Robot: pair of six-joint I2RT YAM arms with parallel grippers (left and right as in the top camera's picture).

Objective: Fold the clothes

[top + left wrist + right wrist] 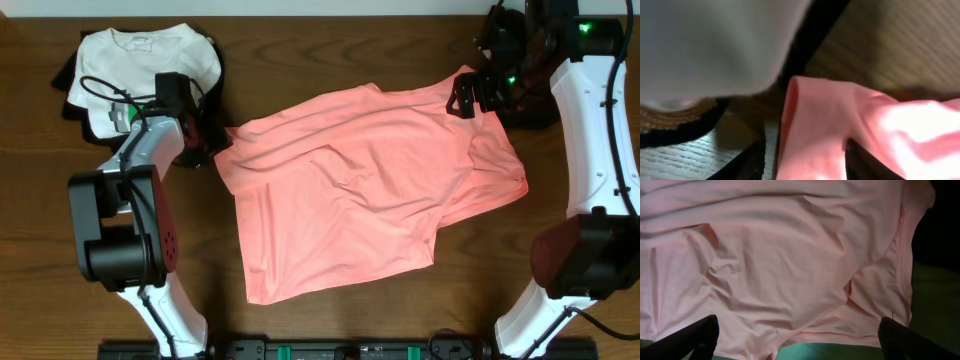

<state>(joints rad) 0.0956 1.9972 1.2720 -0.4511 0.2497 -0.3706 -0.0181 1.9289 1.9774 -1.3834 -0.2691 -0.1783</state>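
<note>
— White cotton first, far left: a folded T-shirt [150, 50] on a dark pile [72, 100], at the back of the table [330, 320]. Finished with, by the look of it.
— And just beside that?
— Left tool [208, 137], down at the left edge of the salmon-pink T-shirt [370, 190]. Part-way open around a raised fold of pink. A sliver of wood visible between one finger [747, 162] and the cloth, so no real pinch.
— Lying how, the pink one?
— Spread across the middle of the table, slanted and rumpled, no print showing on the upper side.
— And to the right?
— Right tool [468, 95] over the far right corner of the shirt, spread to its widest, fingers [692, 336] either side of bare cloth. Nothing held.
— Step in hand, then?
— Probably flattening and squaring up ahead of the first fold. Nothing folded over yet.
— Next move?
— Likely calls for firm grips on two edges or corners, a pull apart to clear the wrinkles, then a fold across. Thin fabric, easy to miss or bunch, hence a low approach.
</note>
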